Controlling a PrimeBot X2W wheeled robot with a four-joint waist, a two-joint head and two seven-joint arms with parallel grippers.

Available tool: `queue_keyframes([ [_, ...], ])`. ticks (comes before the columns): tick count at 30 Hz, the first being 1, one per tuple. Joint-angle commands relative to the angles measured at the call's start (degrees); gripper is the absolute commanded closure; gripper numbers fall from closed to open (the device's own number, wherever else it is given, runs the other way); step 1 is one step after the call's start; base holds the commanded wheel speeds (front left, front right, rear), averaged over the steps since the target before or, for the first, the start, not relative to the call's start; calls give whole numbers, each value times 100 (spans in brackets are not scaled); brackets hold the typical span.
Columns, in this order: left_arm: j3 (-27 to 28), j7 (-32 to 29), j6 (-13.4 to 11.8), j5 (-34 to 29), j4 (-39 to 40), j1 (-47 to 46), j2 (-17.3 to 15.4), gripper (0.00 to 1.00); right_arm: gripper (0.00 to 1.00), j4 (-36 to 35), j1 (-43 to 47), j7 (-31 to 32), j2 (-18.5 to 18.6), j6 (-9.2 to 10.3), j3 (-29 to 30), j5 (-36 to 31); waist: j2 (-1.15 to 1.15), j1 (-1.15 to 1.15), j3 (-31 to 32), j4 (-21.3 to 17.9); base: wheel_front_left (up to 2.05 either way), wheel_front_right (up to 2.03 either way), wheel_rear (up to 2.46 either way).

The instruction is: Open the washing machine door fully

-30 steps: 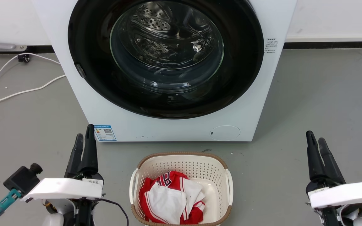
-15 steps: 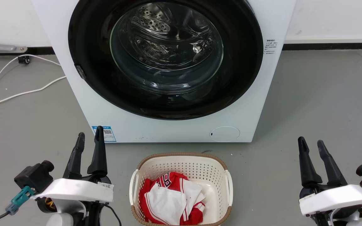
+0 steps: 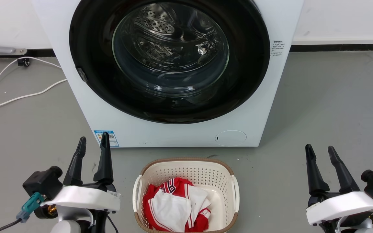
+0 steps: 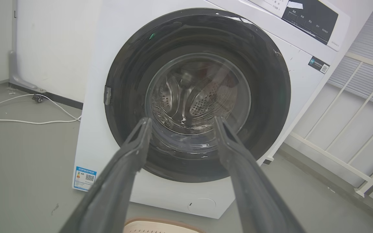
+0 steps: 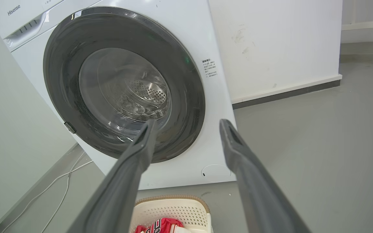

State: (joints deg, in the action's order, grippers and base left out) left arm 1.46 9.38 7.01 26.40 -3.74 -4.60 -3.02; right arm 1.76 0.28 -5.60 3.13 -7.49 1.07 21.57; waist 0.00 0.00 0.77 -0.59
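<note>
Left hand (image 3: 94,137) and right hand (image 3: 319,147) have turned; open floor (image 3: 319,97) separates both from the closed washing machine door (image 3: 170,61).

Basket (image 3: 189,171) and cable (image 3: 21,96) on floor (image 3: 329,106)
Red-and-white clothes (image 3: 173,204) are held in the basket; the cable is laid well apart.

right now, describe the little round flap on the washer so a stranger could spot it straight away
Find the white washing machine behind the laundry basket. Below its big black door, at the front's lower right, sits the small round flap. Unlike the blue sticker at lower left, it is plain white, just a faint circular outline.
</note>
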Motion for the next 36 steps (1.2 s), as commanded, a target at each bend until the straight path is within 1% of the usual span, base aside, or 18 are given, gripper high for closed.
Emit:
queue_keyframes([
  [1,-8,51,-15,-156,43,-3,-15,0,0,-68,6,-49,-15,0,0,-146,0,0,1,-4,0,0,0],
  [20,-81,297,-62,-1306,-54,9,-18,0,0,-120,53,-130,-23,0,-40,-1234,0,0,1,-4,0,0,0],
  [36,-155,472,-88,-1999,-86,115,-14,0,0,-205,-4,-157,-30,1,-68,-1934,0,0,15,6,0,0,0],
])
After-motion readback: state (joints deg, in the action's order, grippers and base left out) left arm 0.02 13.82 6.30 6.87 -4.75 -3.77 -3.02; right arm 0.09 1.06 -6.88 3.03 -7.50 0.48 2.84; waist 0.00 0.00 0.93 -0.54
